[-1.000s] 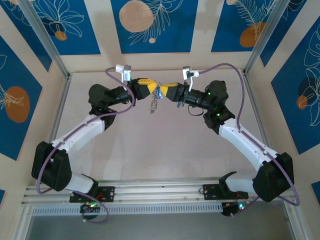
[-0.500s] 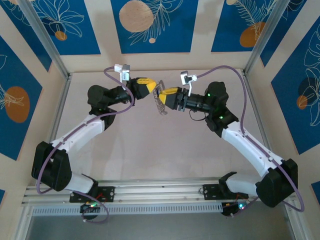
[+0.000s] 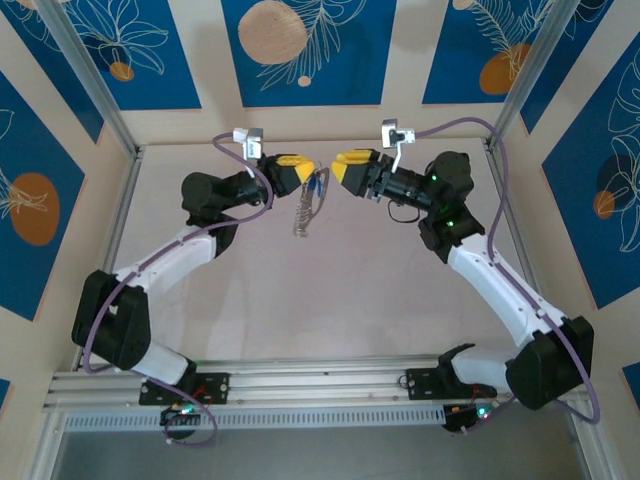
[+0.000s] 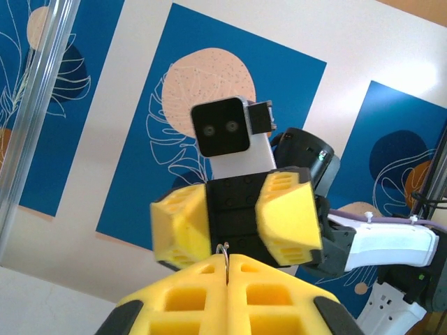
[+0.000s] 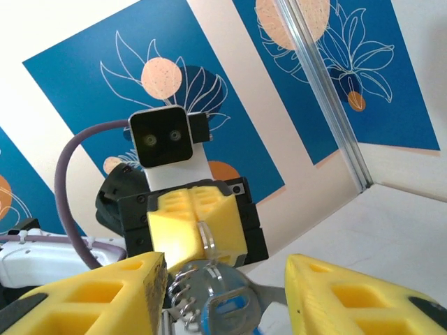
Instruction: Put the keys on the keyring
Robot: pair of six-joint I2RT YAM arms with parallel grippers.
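Note:
My left gripper (image 3: 302,174) is shut on the thin metal ring of the keyring (image 3: 303,216), which hangs below it above the table. The blue-headed key (image 3: 318,184) dangles on that ring beside a metal coil. In the left wrist view my left gripper (image 4: 228,262) pinches the ring wire (image 4: 225,252) between its yellow pads. My right gripper (image 3: 345,166) stands open just right of the key, apart from it. In the right wrist view my right gripper (image 5: 225,273) gapes around the ring's coil (image 5: 180,293) and the key (image 5: 232,308) without touching them.
The pale table (image 3: 330,290) lies below both raised arms. Blue patterned panels and a metal frame post (image 3: 520,90) wall in the back and sides. A rail (image 3: 310,385) runs along the near edge by the arm bases.
My right gripper has opened, let go of the key and drawn back up and to the right. The keyring now hangs from my left gripper alone.

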